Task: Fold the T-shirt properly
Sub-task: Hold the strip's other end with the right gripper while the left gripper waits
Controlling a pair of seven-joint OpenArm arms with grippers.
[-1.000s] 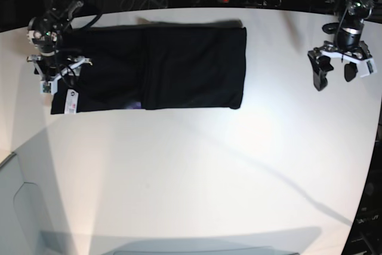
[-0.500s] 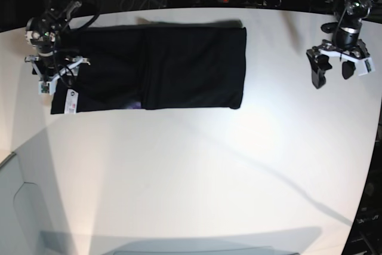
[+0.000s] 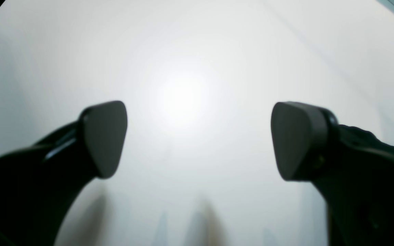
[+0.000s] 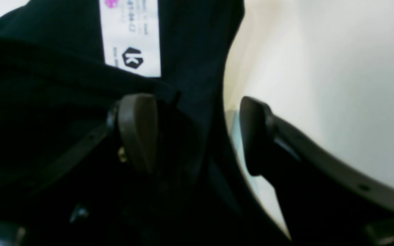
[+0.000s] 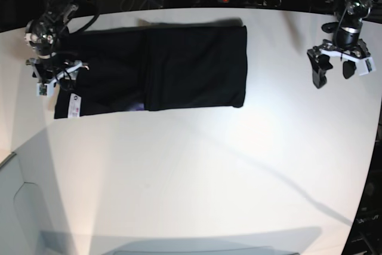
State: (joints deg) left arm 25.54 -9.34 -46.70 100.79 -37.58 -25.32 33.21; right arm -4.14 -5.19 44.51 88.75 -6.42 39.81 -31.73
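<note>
White bench (image 5: 197, 165) fills most of the base view, with the T-shirt (image 5: 179, 67) lying folded into a black rectangle near its far edge. At the end with the white label (image 4: 130, 34), the right end effector (image 4: 197, 133) straddles the cloth's edge with jaws apart, one finger over fabric, one over bare bench. Well apart, the left end effector (image 3: 197, 140) hangs open, empty.

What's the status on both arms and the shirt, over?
Left end effector open over bare table. Right end effector open, straddling the T-shirt edge by the white label. Shirt partly folded. Nothing in the way.
</note>
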